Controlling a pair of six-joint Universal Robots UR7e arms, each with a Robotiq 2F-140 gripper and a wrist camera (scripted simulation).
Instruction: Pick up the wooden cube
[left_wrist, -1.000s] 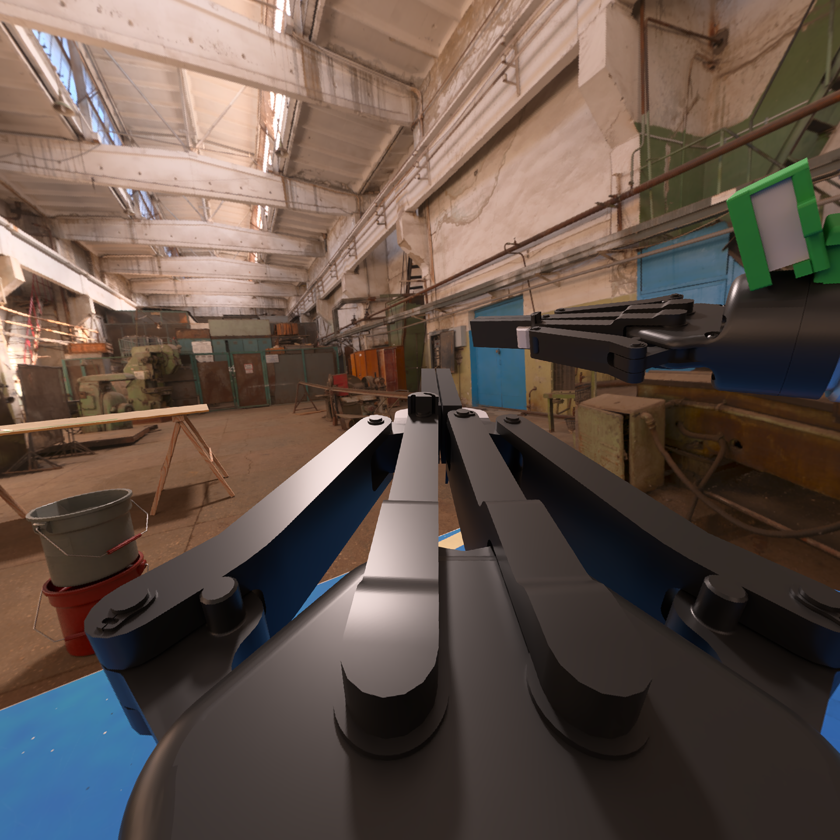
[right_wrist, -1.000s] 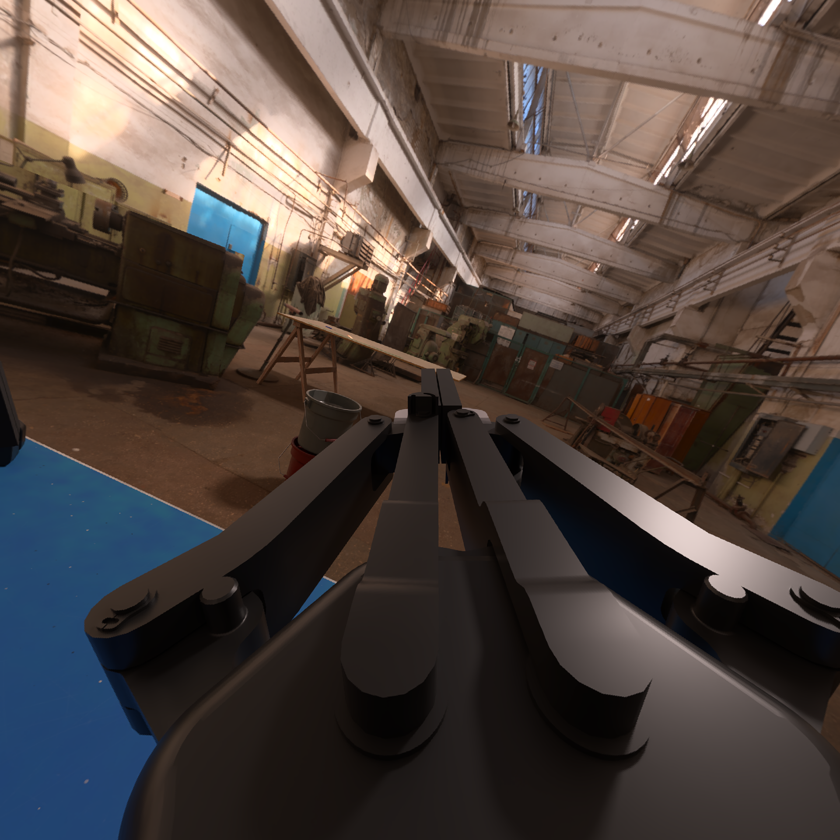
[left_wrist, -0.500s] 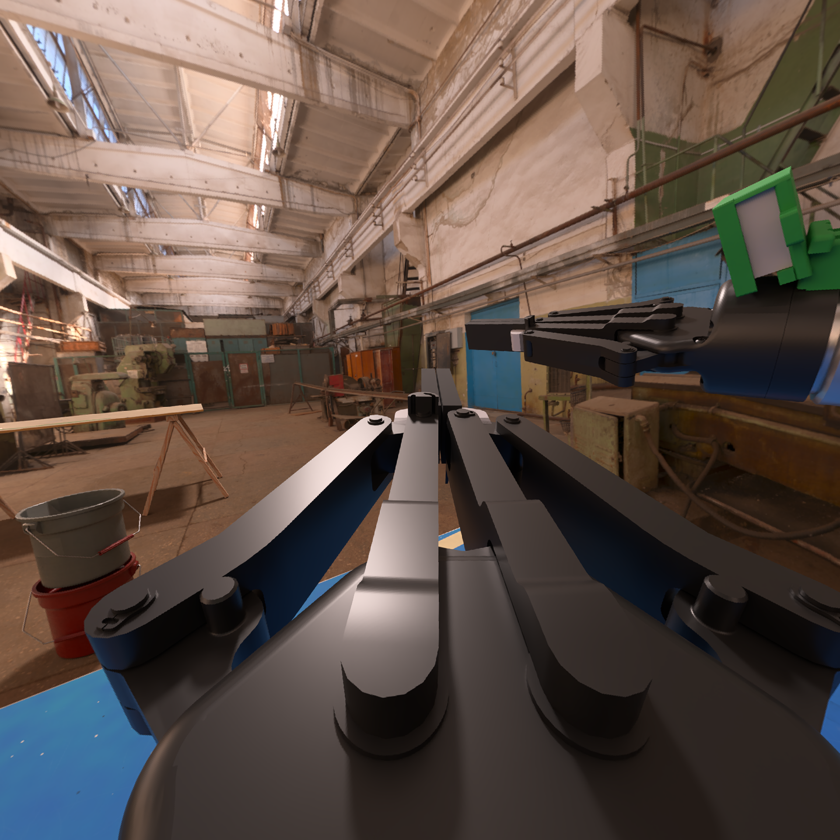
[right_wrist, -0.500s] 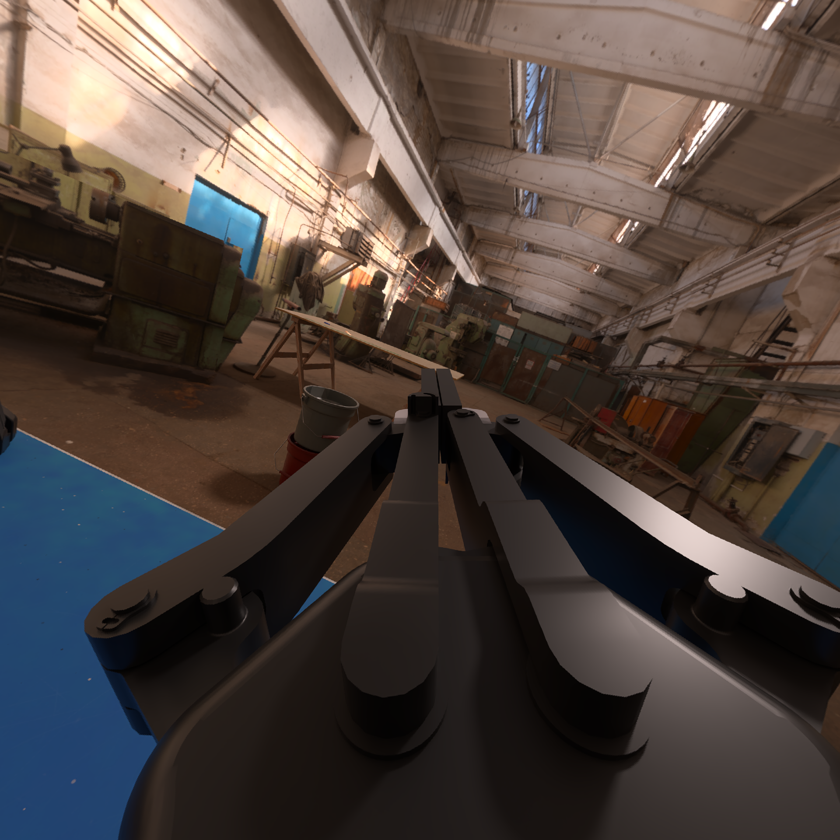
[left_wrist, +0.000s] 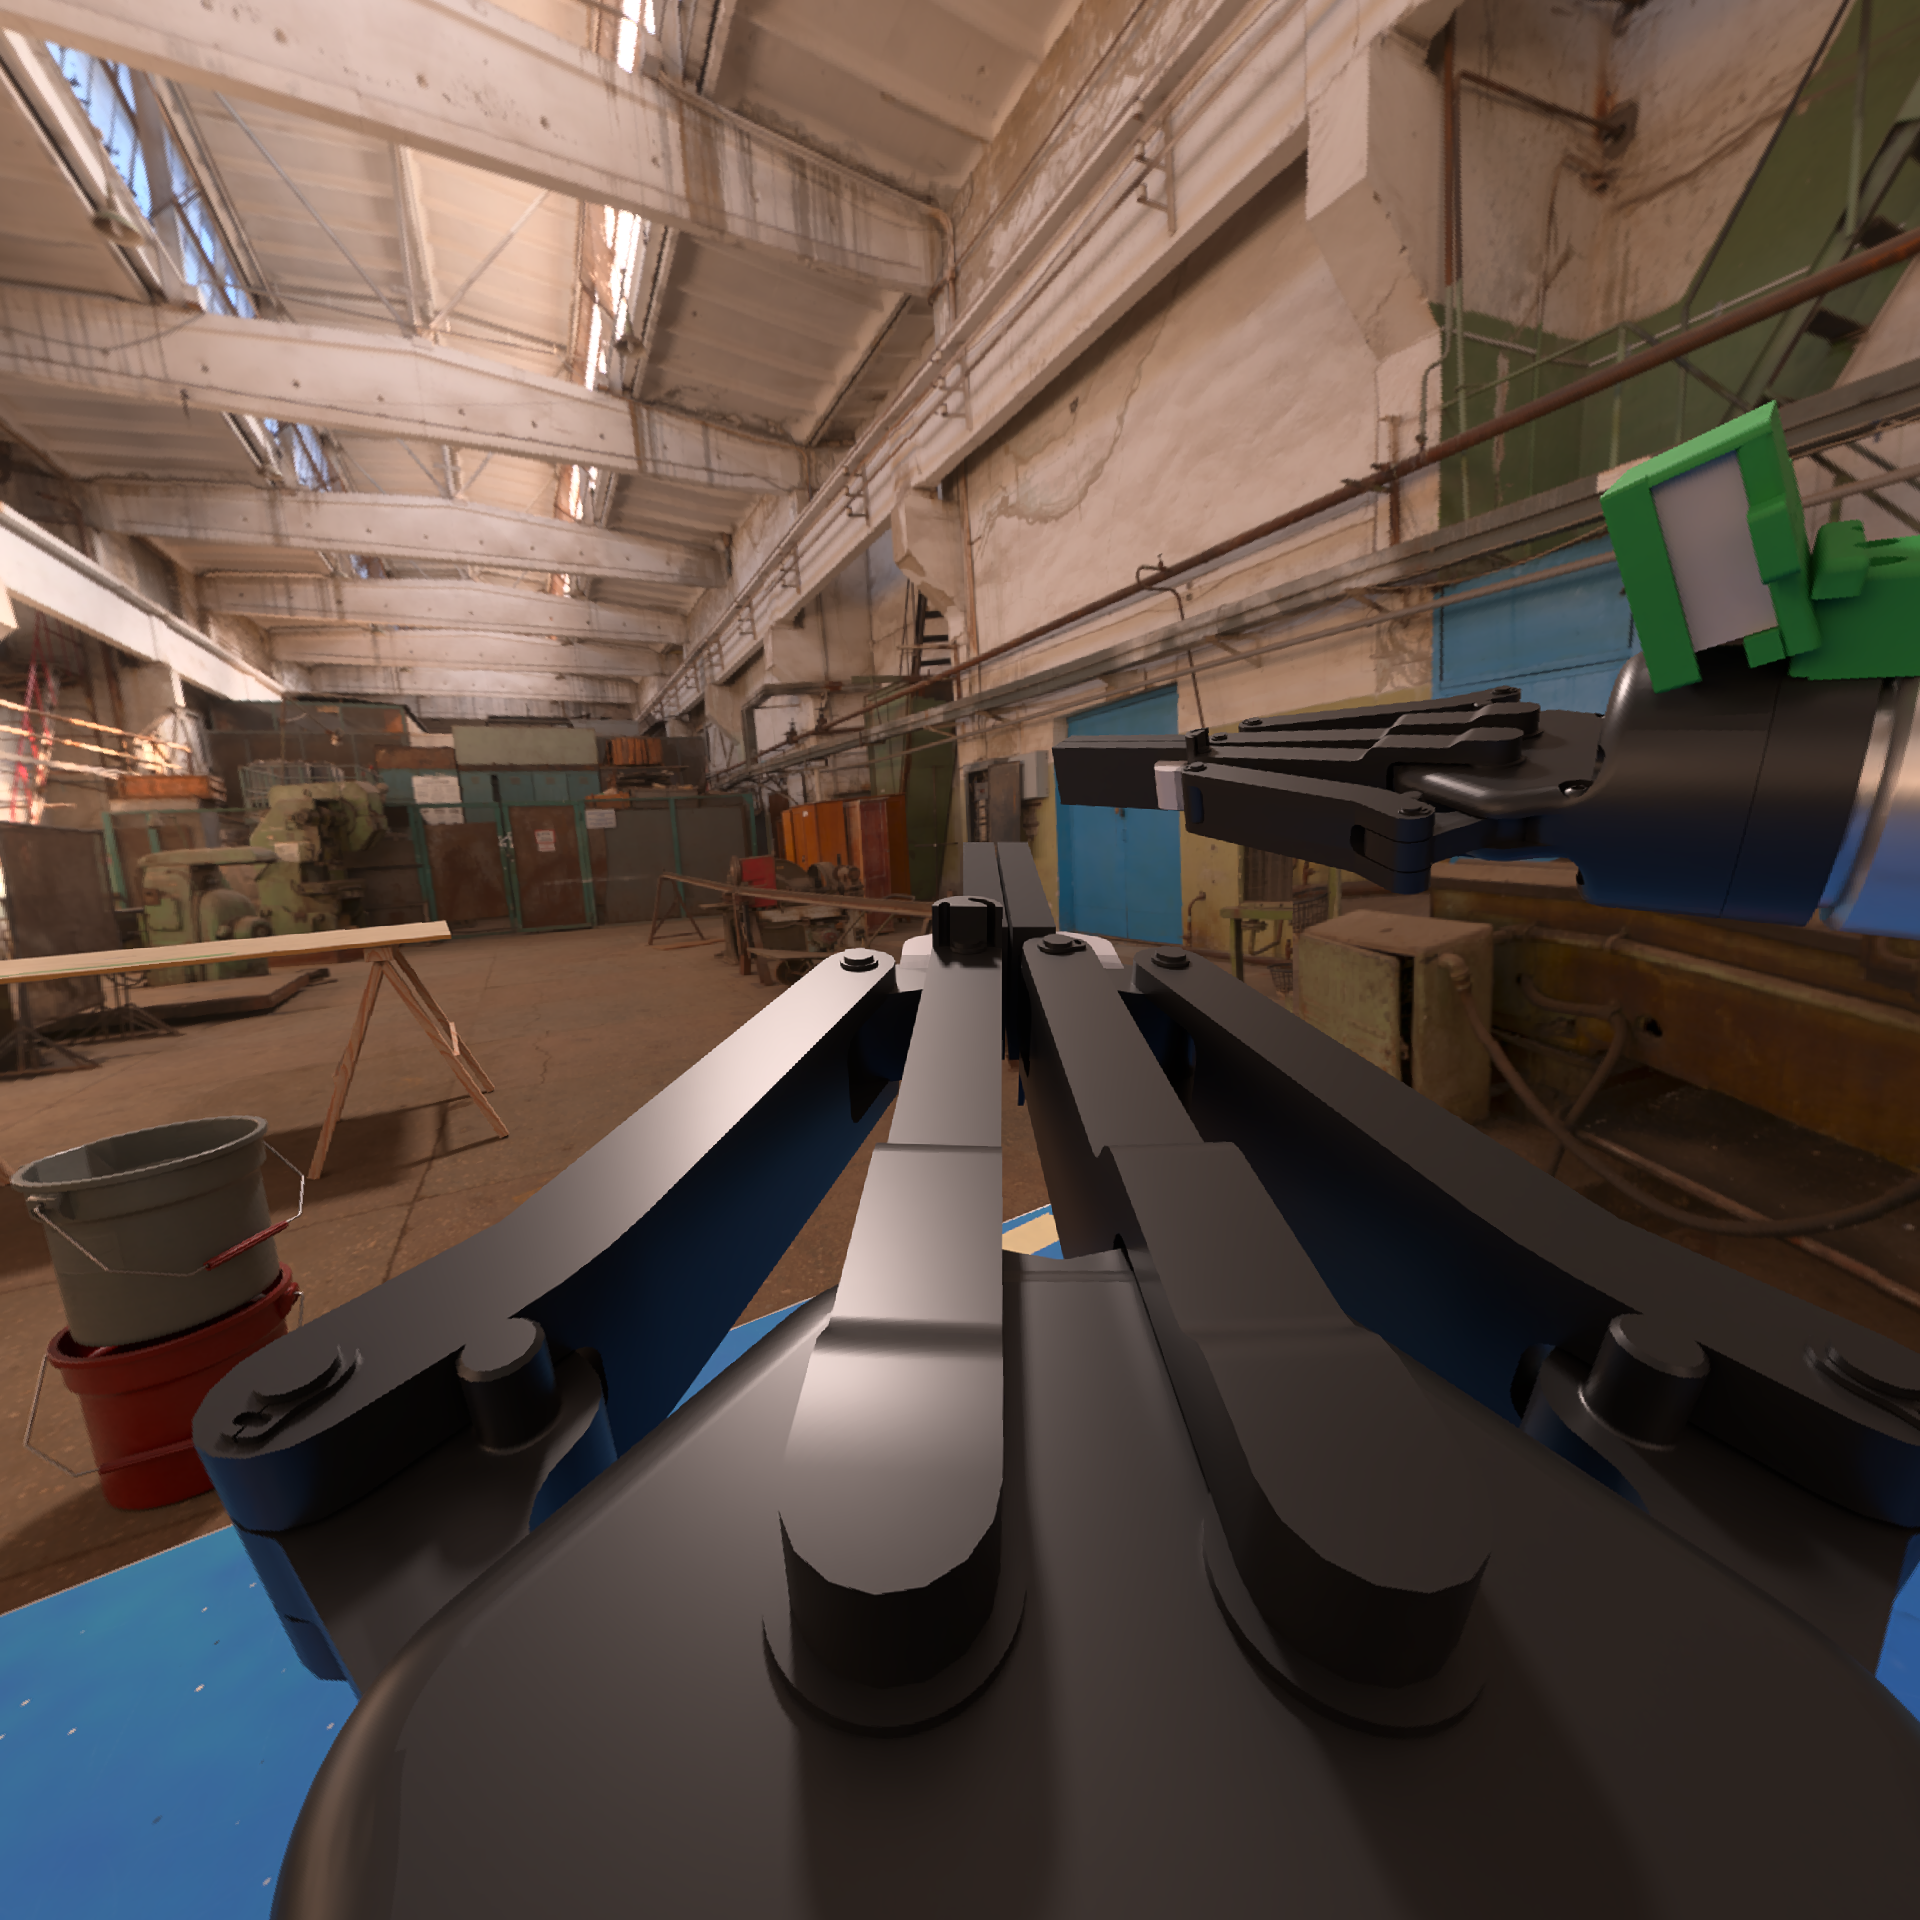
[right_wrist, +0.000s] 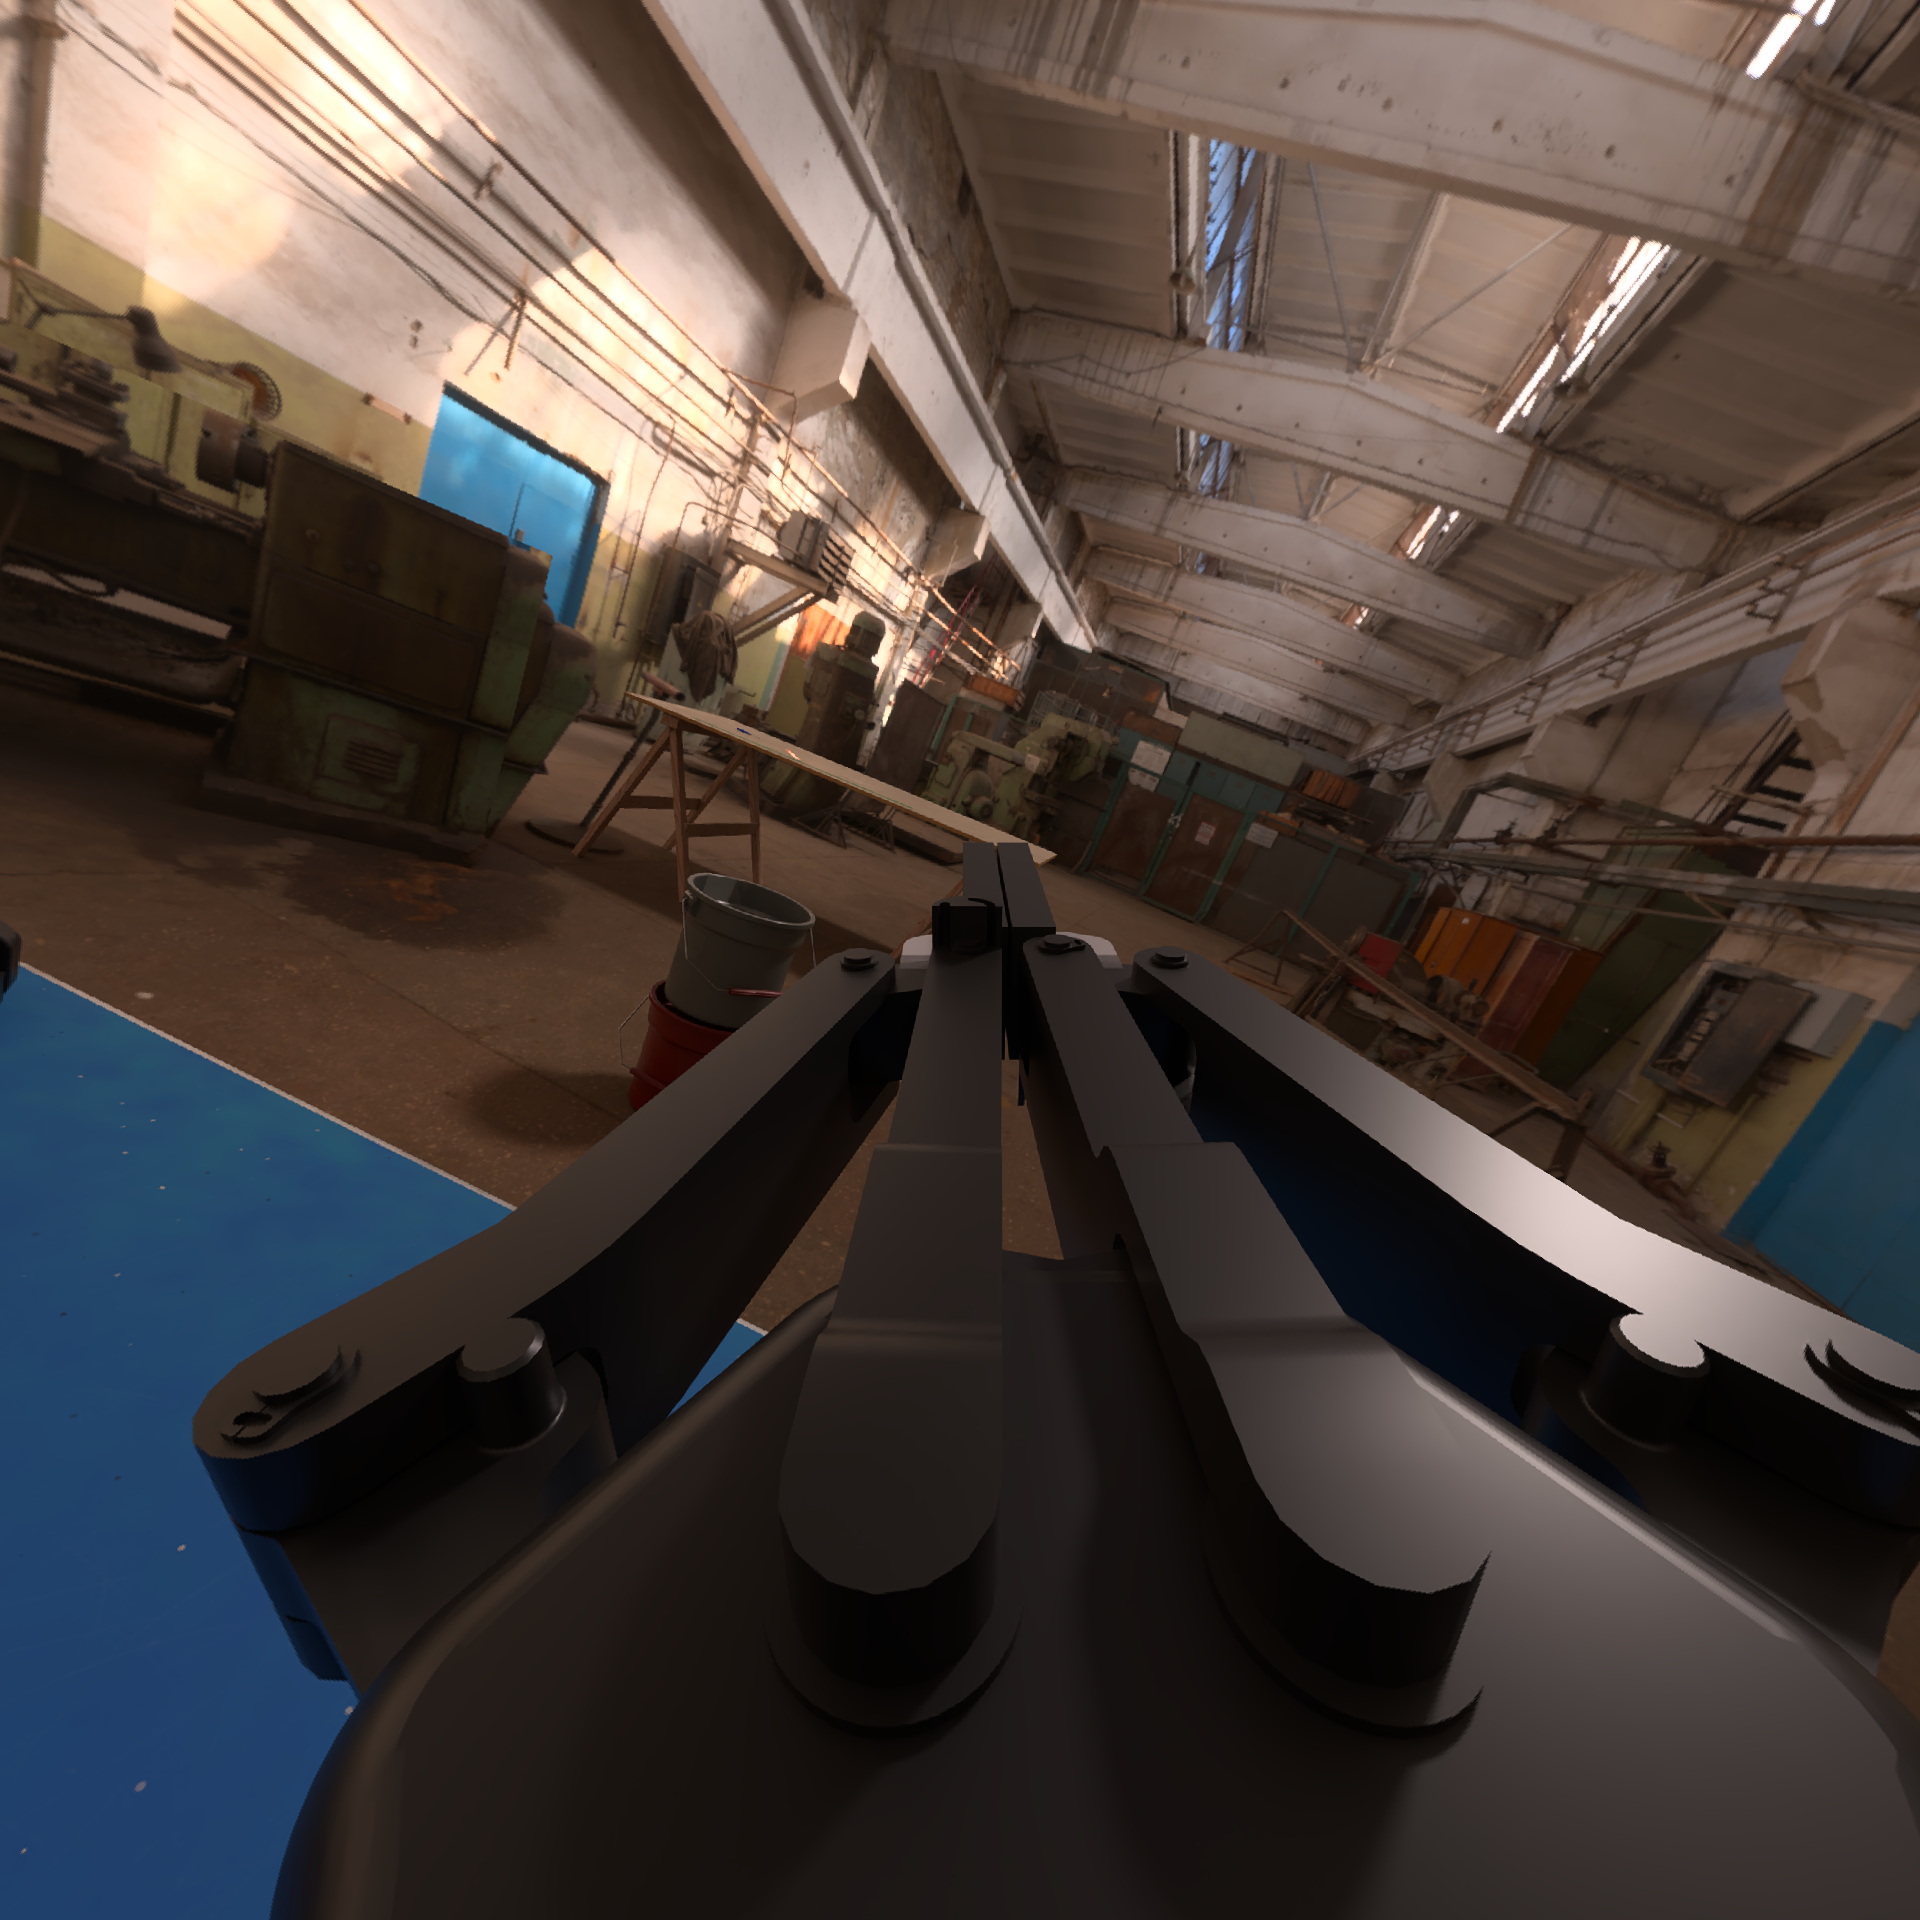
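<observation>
Left gripper (left_wrist: 995, 894), seen along its own fingers (left_wrist: 1023, 899), which are pressed together with nothing between them above the blue desk (left_wrist: 125, 1704); a small tan patch (left_wrist: 1031, 1234) at the desk's edge just beneath the linkage may be the wooden cube, though this cannot be confirmed. Right gripper (right_wrist: 995, 883), fingers likewise closed and empty, pointing out over the desk's edge toward a grey bucket (right_wrist: 732, 945) stacked in a red bucket (right_wrist: 665, 1044); in the left wrist view it appears at upper right, with a green piece on top of its wrist housing.
</observation>
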